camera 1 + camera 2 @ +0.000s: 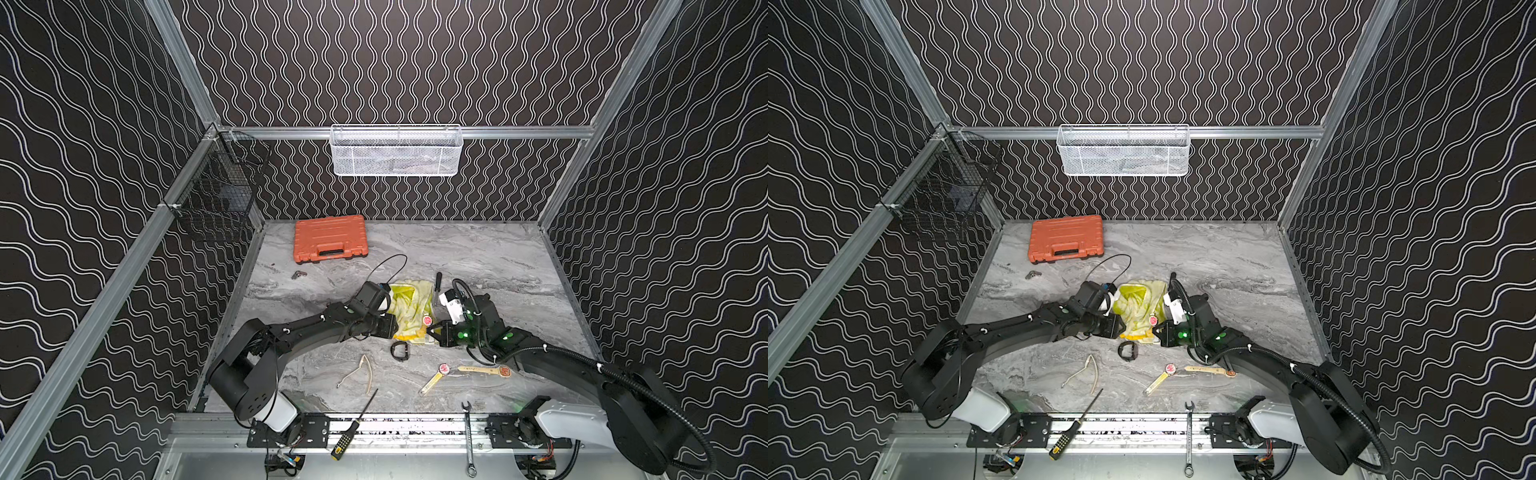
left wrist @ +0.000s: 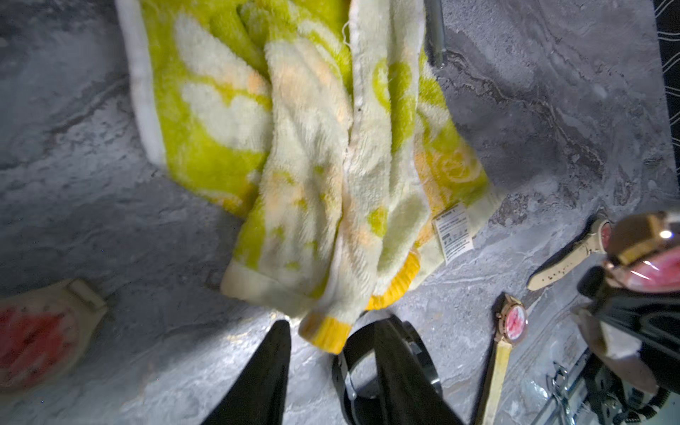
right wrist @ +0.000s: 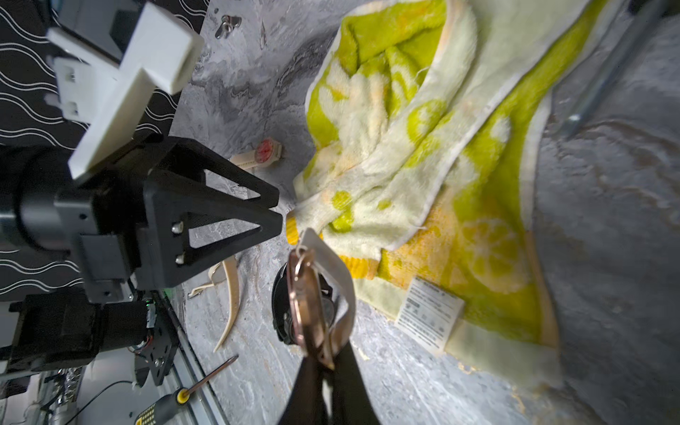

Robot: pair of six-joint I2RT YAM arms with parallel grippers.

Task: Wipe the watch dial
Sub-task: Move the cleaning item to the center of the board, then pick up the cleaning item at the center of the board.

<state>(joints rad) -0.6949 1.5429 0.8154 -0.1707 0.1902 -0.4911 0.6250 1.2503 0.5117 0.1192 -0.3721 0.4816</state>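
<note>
Watch [image 3: 309, 294]: pinched edge-on in right tool [image 3: 325, 355].
Left tool [image 2: 331, 327]: spread, empty (towel [image 2: 305, 147] corner just ahead).
Surface [image 2: 110, 220]: carries towel between both tools.

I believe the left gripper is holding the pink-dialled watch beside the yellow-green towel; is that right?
Not quite: it is the right gripper that is holding the pink-dialled watch beside the yellow-green towel, as the right wrist view shows. The left gripper stands open and holds nothing.
</note>
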